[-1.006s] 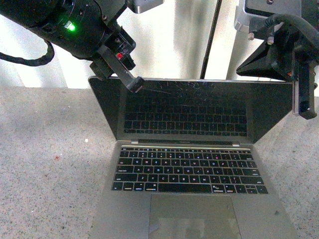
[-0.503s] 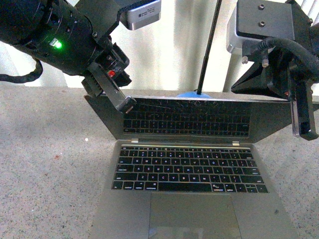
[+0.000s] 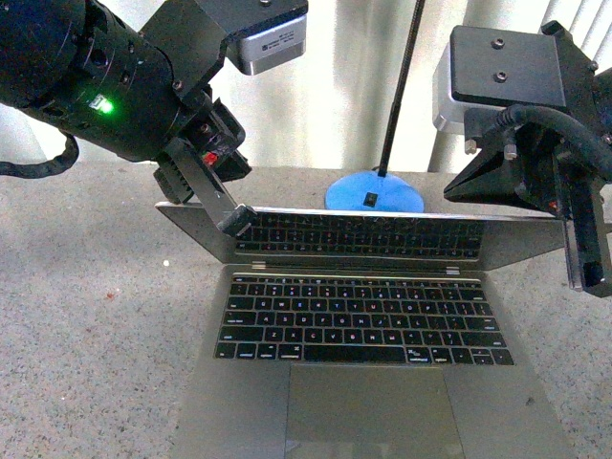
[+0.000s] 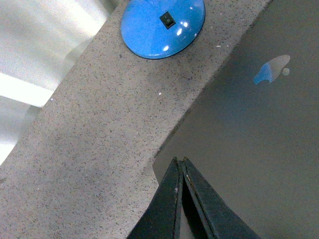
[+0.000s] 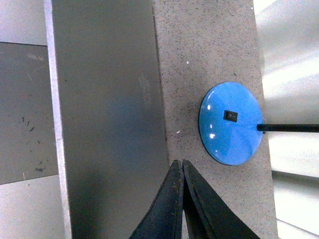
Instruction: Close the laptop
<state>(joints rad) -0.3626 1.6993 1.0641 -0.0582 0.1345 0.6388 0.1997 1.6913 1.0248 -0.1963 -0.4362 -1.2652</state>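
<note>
The grey-silver laptop (image 3: 363, 382) lies open on the speckled table, black keys and big trackpad towards me. Its lid (image 3: 363, 235) is tilted far forward, and the keys reflect in the glossy screen. My left gripper (image 3: 237, 219) is shut, its tip on the lid's top edge near the left corner. In the left wrist view the shut fingertips (image 4: 179, 162) rest at the corner of the grey lid (image 4: 259, 129), whose logo shows. My right gripper (image 3: 585, 273) is shut at the lid's right end. In the right wrist view it (image 5: 178, 163) lies along the lid's (image 5: 109, 119) edge.
A blue round lamp base (image 3: 375, 195) with a black switch and a thin black pole stands on the table just behind the laptop; it also shows in the left wrist view (image 4: 162, 25) and the right wrist view (image 5: 230, 123). Pale curtains hang behind the speckled table (image 3: 86, 306).
The lid has swung down towards the keyboard, so less screen shows. Both grippers have come lower and nearer with it. The blue lamp base now shows over the lid.
</note>
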